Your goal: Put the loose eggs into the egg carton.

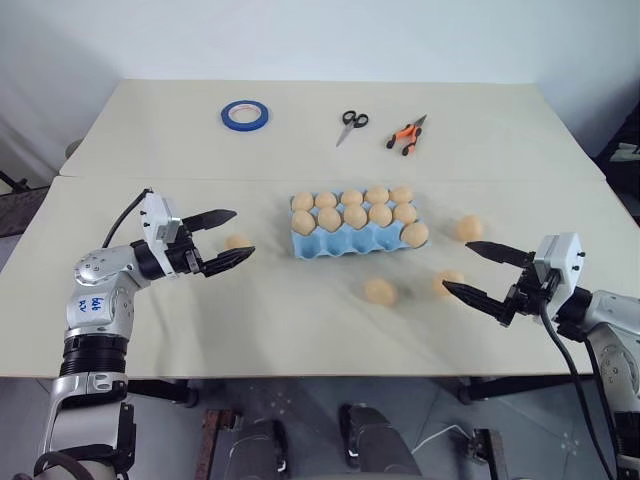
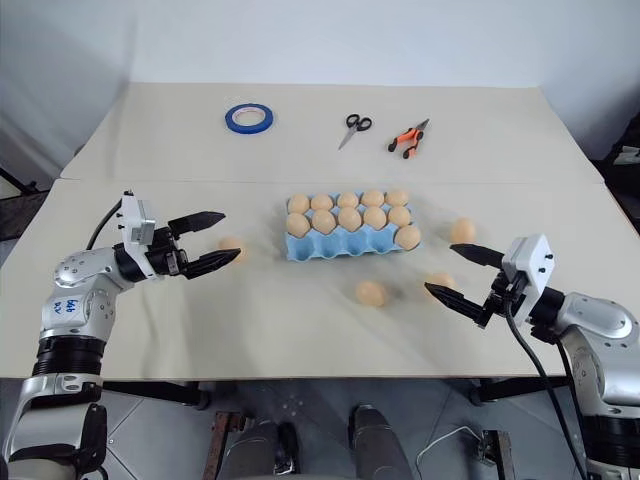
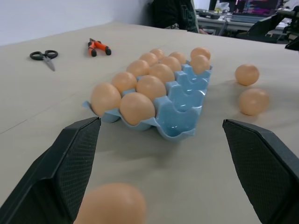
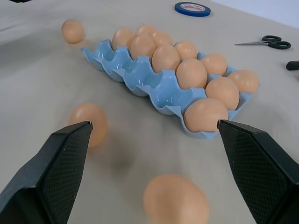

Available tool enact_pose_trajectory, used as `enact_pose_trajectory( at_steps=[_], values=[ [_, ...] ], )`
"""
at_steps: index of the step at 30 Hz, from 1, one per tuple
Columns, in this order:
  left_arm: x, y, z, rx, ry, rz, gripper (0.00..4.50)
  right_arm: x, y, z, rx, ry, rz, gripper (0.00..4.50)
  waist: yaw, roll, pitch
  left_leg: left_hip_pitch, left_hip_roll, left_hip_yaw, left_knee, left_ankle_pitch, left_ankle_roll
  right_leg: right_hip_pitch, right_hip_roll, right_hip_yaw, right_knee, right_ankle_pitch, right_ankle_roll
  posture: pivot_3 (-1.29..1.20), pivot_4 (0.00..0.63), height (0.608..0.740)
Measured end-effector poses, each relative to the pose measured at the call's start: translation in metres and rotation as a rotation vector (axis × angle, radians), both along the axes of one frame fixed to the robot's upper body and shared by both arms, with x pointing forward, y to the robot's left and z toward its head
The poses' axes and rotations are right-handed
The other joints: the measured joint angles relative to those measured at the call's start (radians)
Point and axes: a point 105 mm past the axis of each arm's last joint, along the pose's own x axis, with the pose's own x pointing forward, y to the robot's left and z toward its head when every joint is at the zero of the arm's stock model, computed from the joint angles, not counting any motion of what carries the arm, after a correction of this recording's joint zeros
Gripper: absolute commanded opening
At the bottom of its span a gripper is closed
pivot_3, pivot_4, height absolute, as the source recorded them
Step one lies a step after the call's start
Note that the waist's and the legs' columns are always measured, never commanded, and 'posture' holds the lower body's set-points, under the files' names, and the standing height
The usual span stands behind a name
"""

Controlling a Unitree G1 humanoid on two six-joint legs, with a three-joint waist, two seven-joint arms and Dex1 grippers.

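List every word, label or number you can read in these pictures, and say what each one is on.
Handwritten blue marks on the left arm: too small to read.
White print on the tape roll: too blurred to read.
Screens behind the table, seen from the left wrist: too blurred to read.
Nothing is printed on the eggs, the carton, the scissors or the pliers.

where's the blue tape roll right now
The blue tape roll lies flat at the table's far left, left of the scissors and beyond the egg carton.
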Motion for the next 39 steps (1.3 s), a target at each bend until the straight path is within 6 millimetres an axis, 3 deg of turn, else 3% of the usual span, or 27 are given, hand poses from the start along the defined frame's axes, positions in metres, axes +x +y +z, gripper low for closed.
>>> enact_pose_trajectory(
  at_steps=[12, 19, 23, 27, 33, 39],
  values=[
    [0.002, 0.004, -0.003, -0.044, 0.074, 0.034, 4.45, 0.005, -0.014, 0.020, 0.029, -0.057, -0.105, 4.50, 0.000, 0.000, 0.000, 0.000, 0.000, 0.000, 0.000, 0.000, 0.000, 0.000, 0.000, 0.000, 0.000, 0.000, 0.000, 0.00, 0.150, 0.740],
    [0.000, 0.001, 0.001, -0.037, 0.065, 0.011, 4.45, 0.003, -0.012, 0.028, 0.029, -0.077, -0.116, 4.50, 0.000, 0.000, 0.000, 0.000, 0.000, 0.000, 0.000, 0.000, 0.000, 0.000, 0.000, 0.000, 0.000, 0.000, 0.000, 0.00, 0.150, 0.740],
    [-0.004, -0.002, 0.001, -0.030, 0.061, -0.022, 4.45, 0.009, -0.023, 0.027, 0.012, -0.083, -0.215, 4.50, 0.000, 0.000, 0.000, 0.000, 0.000, 0.000, 0.000, 0.000, 0.000, 0.000, -0.001, 0.000, -0.001, 0.000, 0.000, 0.00, 0.150, 0.740],
    [-0.012, -0.011, 0.007, -0.016, 0.028, -0.090, 4.45, 0.023, -0.048, 0.027, 0.057, -0.092, -0.404, 4.50, 0.000, 0.000, 0.000, 0.000, -0.001, 0.000, 0.000, 0.000, 0.000, 0.000, -0.002, 0.000, -0.001, 0.000, 0.000, 0.00, 0.150, 0.740],
    [-0.023, -0.020, 0.012, -0.016, 0.012, -0.161, 4.45, 0.018, -0.064, 0.029, 0.068, -0.084, -0.450, 4.50, -0.001, 0.000, 0.000, -0.001, -0.001, 0.000, -0.002, 0.000, 0.001, 0.000, -0.001, 0.000, -0.003, 0.000, 0.000, 0.00, 0.150, 0.740],
    [-0.030, -0.027, 0.008, 0.010, 0.017, -0.212, 4.45, 0.029, -0.076, 0.018, 0.084, -0.034, -0.498, 4.50, -0.003, 0.000, 0.000, -0.001, -0.001, 0.000, -0.002, 0.001, 0.002, 0.000, -0.002, 0.001, -0.004, 0.001, 0.002, 0.00, 0.150, 0.740]
  ],
)
